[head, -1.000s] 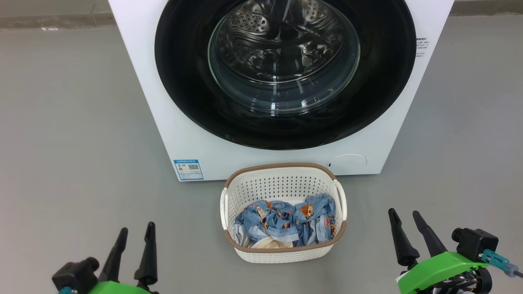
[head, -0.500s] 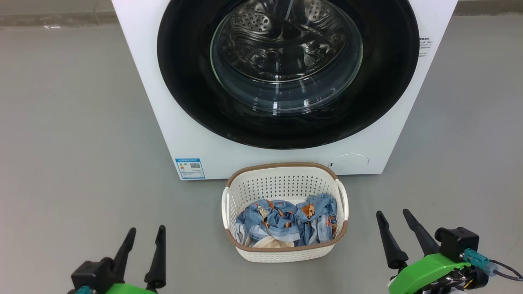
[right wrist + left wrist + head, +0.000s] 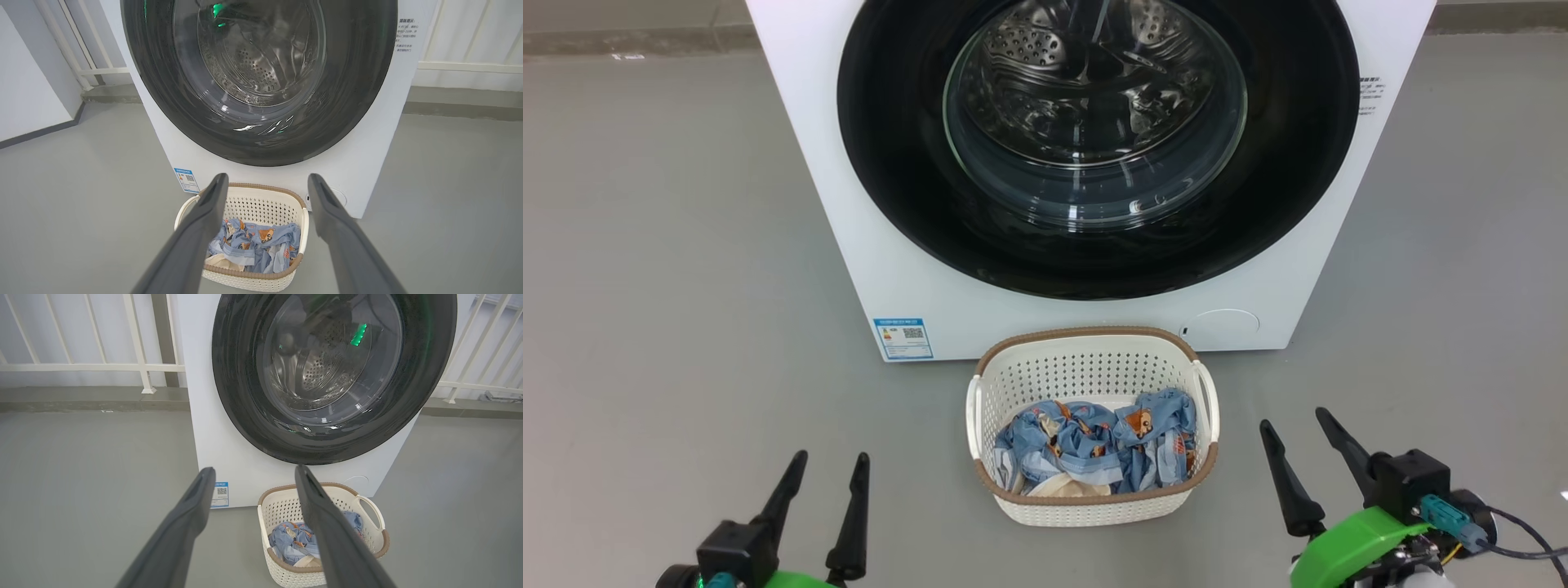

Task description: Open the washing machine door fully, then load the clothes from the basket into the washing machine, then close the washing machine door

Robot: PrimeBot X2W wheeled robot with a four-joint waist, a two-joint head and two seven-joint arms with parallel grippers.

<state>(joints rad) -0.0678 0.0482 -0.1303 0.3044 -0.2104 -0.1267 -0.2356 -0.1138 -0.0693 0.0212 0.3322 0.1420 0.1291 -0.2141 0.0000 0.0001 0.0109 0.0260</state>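
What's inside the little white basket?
Crumpled light blue clothes printed with small orange-brown cartoon figures, plus a cream-white piece at the near edge. They cover the floor of the basket, so anything underneath is hidden.

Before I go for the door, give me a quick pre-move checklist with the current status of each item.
1. Start state: washing machine door shut on the washing machine: ok.
2. Hands free: left gripper open, empty: ok.
3. Likewise right gripper: ok.
4. Load: clothes inside the basket: ok.
5. Swing path: basket stands close under the door's lower edge: cannot tell.
6. Grip spot on the door: cannot tell.
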